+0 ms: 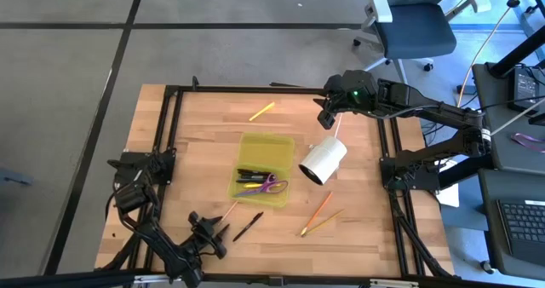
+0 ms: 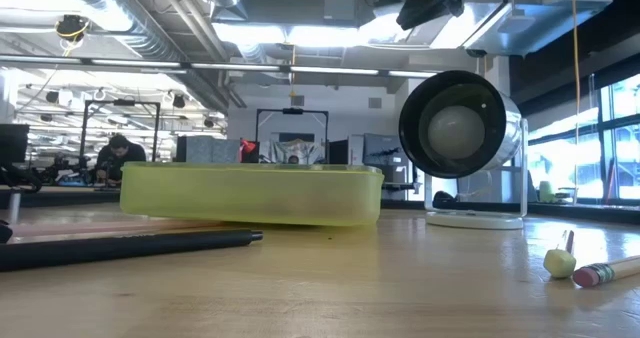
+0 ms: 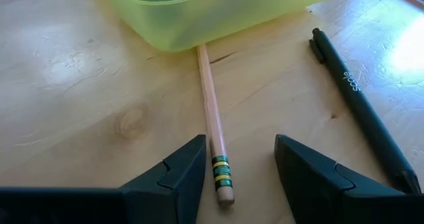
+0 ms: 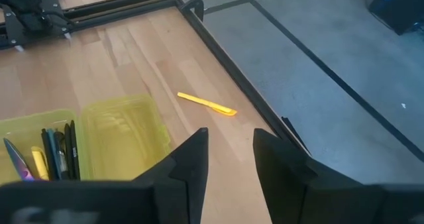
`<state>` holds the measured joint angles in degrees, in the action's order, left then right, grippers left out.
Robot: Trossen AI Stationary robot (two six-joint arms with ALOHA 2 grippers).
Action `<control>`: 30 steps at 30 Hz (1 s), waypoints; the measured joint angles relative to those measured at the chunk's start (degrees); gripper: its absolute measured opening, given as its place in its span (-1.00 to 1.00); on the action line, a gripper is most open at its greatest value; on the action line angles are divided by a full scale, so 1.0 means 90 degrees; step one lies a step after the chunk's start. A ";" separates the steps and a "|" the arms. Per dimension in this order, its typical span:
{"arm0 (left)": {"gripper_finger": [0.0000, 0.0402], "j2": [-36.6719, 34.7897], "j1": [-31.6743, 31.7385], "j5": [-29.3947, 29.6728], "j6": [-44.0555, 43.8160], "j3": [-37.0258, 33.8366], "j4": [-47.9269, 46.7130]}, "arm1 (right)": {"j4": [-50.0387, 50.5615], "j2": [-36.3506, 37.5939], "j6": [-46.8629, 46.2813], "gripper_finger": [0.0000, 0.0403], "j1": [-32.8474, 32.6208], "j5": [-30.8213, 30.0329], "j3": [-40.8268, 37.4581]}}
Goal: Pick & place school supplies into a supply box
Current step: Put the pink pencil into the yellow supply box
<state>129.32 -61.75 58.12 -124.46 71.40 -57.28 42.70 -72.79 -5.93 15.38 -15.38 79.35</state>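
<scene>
**A:** Several supplies lie outside the supply box [image 1: 262, 167] in the high view; a wooden pencil [image 1: 226, 215] and a black pen [image 1: 248, 227] just off its near-left corner, two pencils [image 1: 318, 219] off its near-right side, a yellow marker [image 1: 261, 111] beyond its far side. Scissors [image 1: 272, 185] and some pens are already inside; a white cylinder [image 1: 324, 160] stands at the box's right.

**B:** And the arms?

**A:** The left gripper [image 1: 209, 233] sits nearest that wooden pencil; the right gripper [image 1: 327, 116] hovers past the box's far-right corner, closer to the marker.

**B:** The low view?

**A:** Box wall [image 2: 250, 193] in the middle, black pen [image 2: 130, 246] in front of it, cylinder [image 2: 462, 128] to its right; no left-gripper fingers to judge.

**B:** Left wrist view?

**A:** Decisive, I'd say; the pencil [image 3: 213, 128] runs straight from the box [image 3: 218, 12] toward the left gripper [image 3: 238, 177], its banded eraser end between fingers spread partway; its long axis lies along the reach, across the closing line.

**B:** Right wrist view?

**A:** Right gripper [image 4: 230, 159] parted moderately, holding nothing; the marker [image 4: 207, 103] lies ahead, beyond the box [image 4: 122, 128], crosswise.
</scene>
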 joint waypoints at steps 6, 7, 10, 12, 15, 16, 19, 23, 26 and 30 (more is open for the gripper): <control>-0.16 0.0168 0.0018 0.0085 -0.0156 -0.0124 0.0143 | 0.0002 0.0000 -0.0002 -0.38 -0.0002 0.0046 0.0000; -0.18 0.0177 0.0018 0.0093 -0.0153 -0.0126 0.0137 | 0.0002 -0.0002 -0.0002 -0.38 -0.0002 0.0049 0.0000; -0.27 0.0186 0.0021 0.0123 -0.0103 -0.0131 0.0077 | 0.0002 -0.0002 -0.0002 -0.38 -0.0002 0.0051 0.0000; -0.35 0.0192 0.0021 0.0100 -0.0094 -0.0132 0.0026 | 0.0003 -0.0002 -0.0002 -0.38 -0.0002 0.0051 0.0000; -0.49 0.0192 0.0028 0.0033 0.0010 -0.0131 -0.0017 | 0.0002 0.0000 0.0002 -0.38 -0.0002 0.0051 0.0000; -0.54 0.0192 0.0033 0.0035 0.0052 -0.0131 -0.0017 | 0.0002 -0.0002 -0.0002 -0.38 -0.0002 0.0051 0.0000; -0.68 0.0194 0.0042 0.0038 0.0098 -0.0134 -0.0016 | 0.0002 0.0000 0.0001 -0.38 -0.0002 0.0051 0.0000; -0.84 0.0199 0.0045 0.0067 0.0133 -0.0136 -0.0014 | 0.0002 -0.0002 0.0007 -0.38 -0.0002 0.0051 0.0000; -0.92 0.0199 0.0043 0.0081 0.0107 -0.0136 -0.0015 | 0.0002 0.0000 0.0011 -0.38 -0.0002 0.0051 0.0000; -0.94 0.0207 0.0043 0.0071 0.0107 -0.0059 -0.0082 | 0.0002 0.0000 0.0013 -0.38 -0.0002 0.0049 0.0000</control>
<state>131.18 -61.36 58.76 -123.50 70.86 -58.01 42.72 -72.79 -5.82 15.35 -14.93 79.35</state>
